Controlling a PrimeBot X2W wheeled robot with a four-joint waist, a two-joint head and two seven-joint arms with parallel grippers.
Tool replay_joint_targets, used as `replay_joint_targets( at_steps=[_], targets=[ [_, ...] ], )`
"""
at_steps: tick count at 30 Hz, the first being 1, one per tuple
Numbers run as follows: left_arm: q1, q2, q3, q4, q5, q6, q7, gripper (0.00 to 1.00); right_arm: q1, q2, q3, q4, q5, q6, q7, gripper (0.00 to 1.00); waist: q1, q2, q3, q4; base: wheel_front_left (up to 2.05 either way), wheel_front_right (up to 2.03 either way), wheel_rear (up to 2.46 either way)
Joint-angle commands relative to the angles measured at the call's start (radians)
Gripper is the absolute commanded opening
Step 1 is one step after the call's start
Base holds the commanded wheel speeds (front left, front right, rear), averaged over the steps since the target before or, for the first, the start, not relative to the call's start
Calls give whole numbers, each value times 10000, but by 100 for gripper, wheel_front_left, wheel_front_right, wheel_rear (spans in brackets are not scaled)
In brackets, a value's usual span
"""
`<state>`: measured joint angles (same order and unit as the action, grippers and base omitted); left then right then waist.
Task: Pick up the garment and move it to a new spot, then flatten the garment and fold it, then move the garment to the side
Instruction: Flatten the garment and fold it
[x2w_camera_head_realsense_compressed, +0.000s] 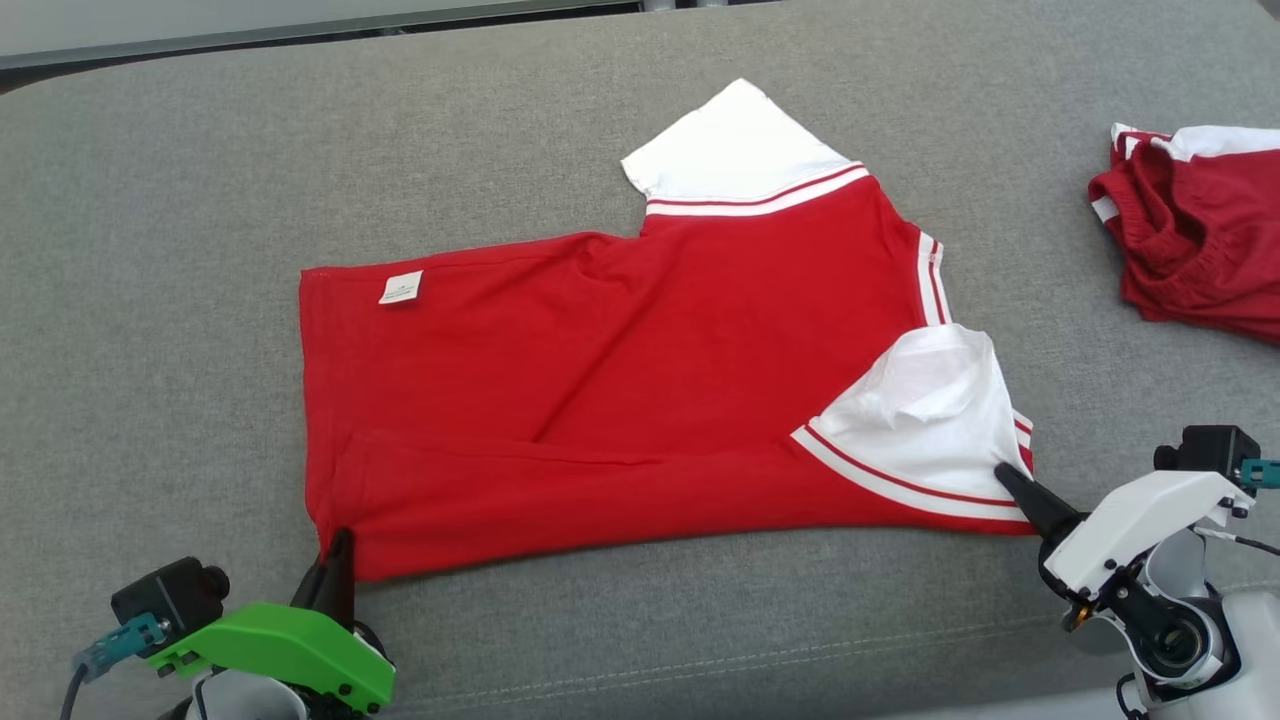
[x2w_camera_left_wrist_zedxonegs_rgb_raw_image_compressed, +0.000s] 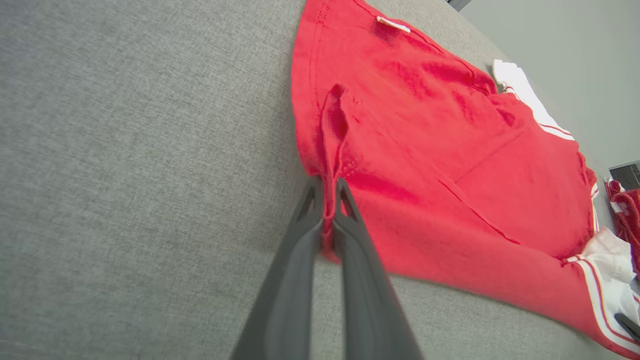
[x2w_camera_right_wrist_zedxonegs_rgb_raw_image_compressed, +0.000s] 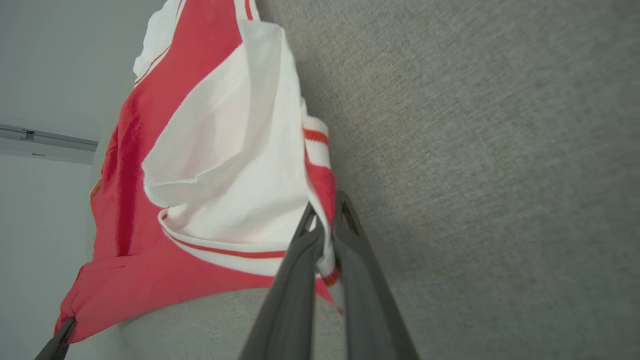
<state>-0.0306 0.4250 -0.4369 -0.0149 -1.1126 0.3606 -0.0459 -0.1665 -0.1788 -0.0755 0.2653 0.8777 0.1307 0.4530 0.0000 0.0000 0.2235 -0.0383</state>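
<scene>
I've got the left end effector (x2w_camera_head_realsense_compressed: 338, 545) clenched on the garment's (x2w_camera_head_realsense_compressed: 620, 370) lower-left hem corner and the right end effector (x2w_camera_head_realsense_compressed: 1005, 472) clenched on its lower-right sleeve. The garment lies mid-frame on the grey tabletop (x2w_camera_head_realsense_compressed: 150, 300), flattened. This fold looks nearly finished, and the near edge is already folded over.

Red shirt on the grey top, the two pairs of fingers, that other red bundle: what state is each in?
red shirt: lying mostly flat, near edge folded over
left fingers: shut on the shirt's hem corner
right fingers: shut on the shirt at its white sleeve
red bundle: crumpled, lying apart, untouched
</scene>
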Motion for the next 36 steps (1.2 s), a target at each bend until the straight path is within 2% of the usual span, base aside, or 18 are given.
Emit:
replay_joint_targets(
  at_steps=[1, 8, 9, 10, 11, 12, 13, 18, 24, 29, 32, 36],
  targets=[
    [123, -29, -14, 165, 121, -49, -81, 0, 153, 45, -106, -70, -199, 0, 72, 0, 0, 0, -15, -56, 0, 0, 0],
    [31, -109, -87, 669, 152, -54, -78, 0, 35, 357, -349, 42, -608, 0, -118, 0, 0, 0, -54, -165, 0, 0, 0],
    [-28, -123, -113, 746, 164, -40, -47, 0, -12, 402, -368, 98, -664, 0, -148, 11, 0, 0, -64, -173, 0, 0, 0],
    [-82, -131, -139, 819, 168, -26, -24, 19, -41, 437, -394, 154, -729, 0, -205, 43, 0, 0, -74, -177, 0, 0, 0],
    [-146, -121, -172, 891, 201, -9, -7, 43, -68, 444, -423, 205, -804, 0, -259, 77, 0, 0, -83, -179, 0, 0, 0],
    [-216, -87, -211, 958, 258, -8, 8, 89, -93, 439, -429, 245, -862, 0, -295, 100, 0, 0, -89, -178, 0, 0, 0],
    [-259, -61, -224, 1001, 256, -28, 33, 100, -107, 416, -430, 256, -912, 0, -329, 100, 0, 0, -94, -177, 0, 0, 0],
    [-487, 373, -270, 965, 615, 16, 39, 100, 92, 116, -528, 57, -1130, 1, -414, 100, 0, 0, -120, -162, 0, 0, 0],
    [-1353, 1405, -697, 716, 1537, -149, 610, 100, -128, -451, -545, -656, -1482, 1, -395, 100, 0, 0, -56, -224, 0, 0, 0],
    [-2804, 2272, -1146, 632, 2114, -765, 1738, 100, -695, -773, -331, -1443, -1456, 1, -173, 100, 0, 0, 238, -344, 0, 0, 0],
    [-3777, 2574, -1291, 905, 2207, -1233, 2411, 100, -1150, -890, -74, -1810, -1405, 1, -11, 100, 0, 0, 520, -488, 0, 0, 0],
    [-4909, 2942, -1458, 1397, 2228, -2080, 3187, 100, -1759, -997, 410, -2093, -1294, 1, 114, 100, 0, 0, 990, -754, 0, 0, 0]
  ],
)
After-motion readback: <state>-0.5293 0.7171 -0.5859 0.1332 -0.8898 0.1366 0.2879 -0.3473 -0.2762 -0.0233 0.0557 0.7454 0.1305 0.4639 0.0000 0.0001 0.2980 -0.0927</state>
